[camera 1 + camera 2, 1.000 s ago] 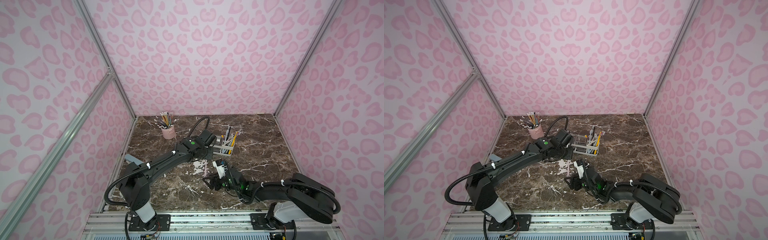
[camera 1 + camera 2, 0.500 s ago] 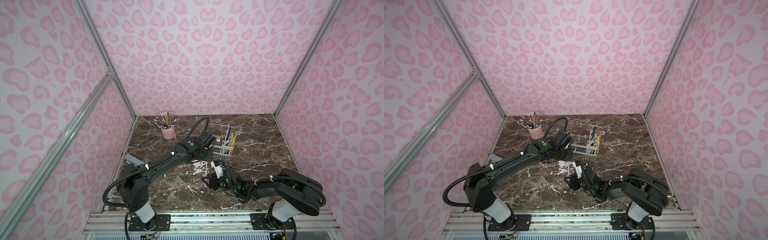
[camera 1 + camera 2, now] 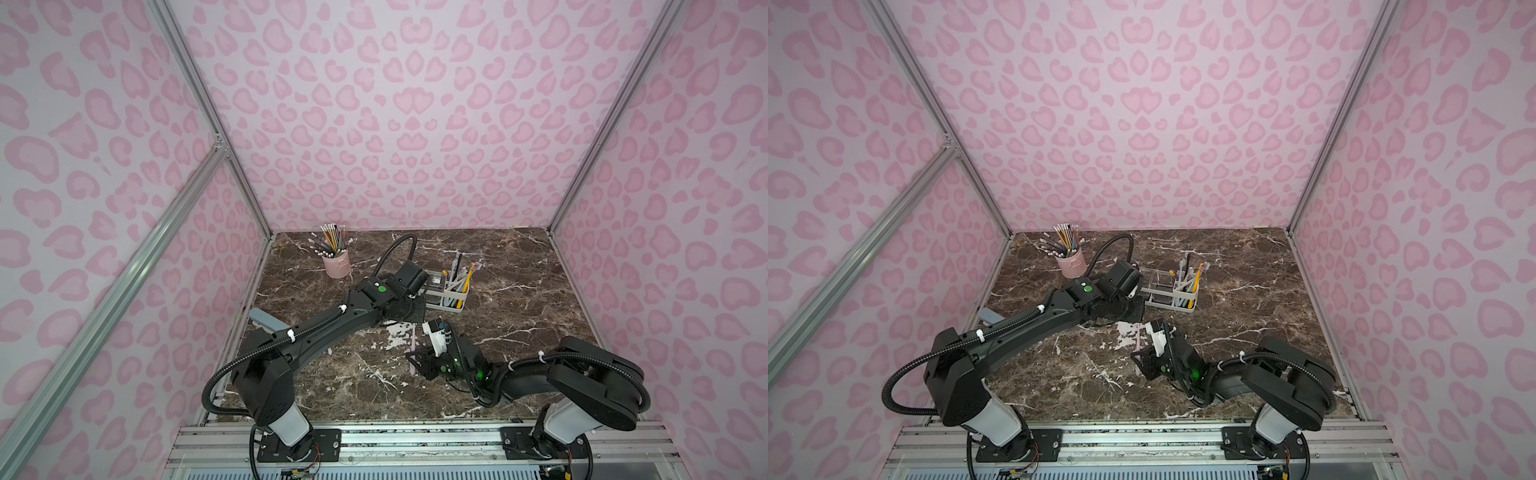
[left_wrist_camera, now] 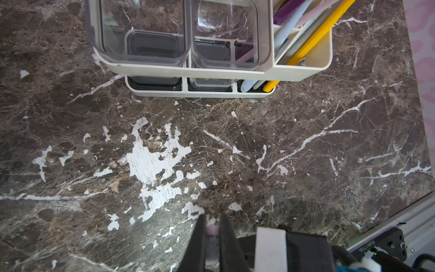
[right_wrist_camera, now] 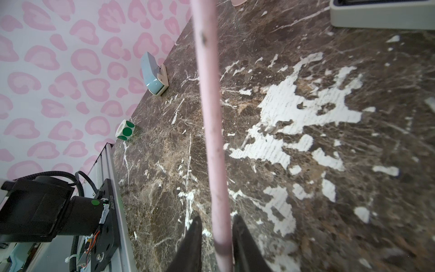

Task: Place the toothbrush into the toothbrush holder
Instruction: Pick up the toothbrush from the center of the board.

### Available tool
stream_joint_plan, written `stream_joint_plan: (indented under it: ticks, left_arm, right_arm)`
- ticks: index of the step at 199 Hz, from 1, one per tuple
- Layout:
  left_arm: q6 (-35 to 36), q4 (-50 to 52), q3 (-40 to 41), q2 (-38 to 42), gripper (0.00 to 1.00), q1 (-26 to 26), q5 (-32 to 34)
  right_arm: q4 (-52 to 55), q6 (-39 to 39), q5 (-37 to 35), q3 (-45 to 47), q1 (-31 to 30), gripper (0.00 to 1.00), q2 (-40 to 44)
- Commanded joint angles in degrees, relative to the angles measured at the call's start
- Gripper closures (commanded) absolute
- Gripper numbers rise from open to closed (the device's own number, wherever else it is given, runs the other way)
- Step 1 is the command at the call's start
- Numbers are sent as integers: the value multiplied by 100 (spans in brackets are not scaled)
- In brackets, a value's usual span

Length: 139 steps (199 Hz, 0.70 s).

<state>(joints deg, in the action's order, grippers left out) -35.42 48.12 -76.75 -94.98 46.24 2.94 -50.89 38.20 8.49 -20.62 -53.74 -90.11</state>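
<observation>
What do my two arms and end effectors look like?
Left arm and right arm: black links, white base segments, ribbed black cable hoses with white ties; green dot on the left. Left end effector and right end effector: slim, tapered black fingers.

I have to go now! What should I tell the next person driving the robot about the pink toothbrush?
Left pincer: shut on one end of the pink toothbrush.
Right pincer: open, jaws astride the other end, a gap showing on one side.
Lifted or lying on the table: lifted.
Toothbrush holder: near the left pincer, other brushes standing in its slotted part.
Done: toothbrush gripped.
Left: carry it to the holder and drop it into the slotted part.
</observation>
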Motion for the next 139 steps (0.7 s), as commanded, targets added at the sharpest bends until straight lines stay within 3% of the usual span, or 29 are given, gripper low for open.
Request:
stream_joint_plan:
  ticks: [1,44,58,80,87,112,139]
  left_arm:
    - [-44,-293,-15,41,97,3,-37]
    - [-70,-312,-33,32,97,6,-69]
    - [-82,-303,-39,32,97,7,-78]
    - [-120,-278,-42,34,92,7,-84]
    - [-126,-270,-46,33,87,4,-102]
    - [-171,-191,-59,74,53,2,-88]
    - [-227,-63,-68,164,29,6,-125]
  right_arm:
    - [-214,59,-36,7,-7,78,75]
    - [-50,31,-109,31,-7,91,294]
    - [-26,24,-128,47,-11,100,376]
    - [61,19,-172,58,-9,100,494]
    - [77,13,-185,63,-11,100,518]
    - [149,-5,-225,75,-6,100,579]
    - [176,4,-268,100,-6,100,591]
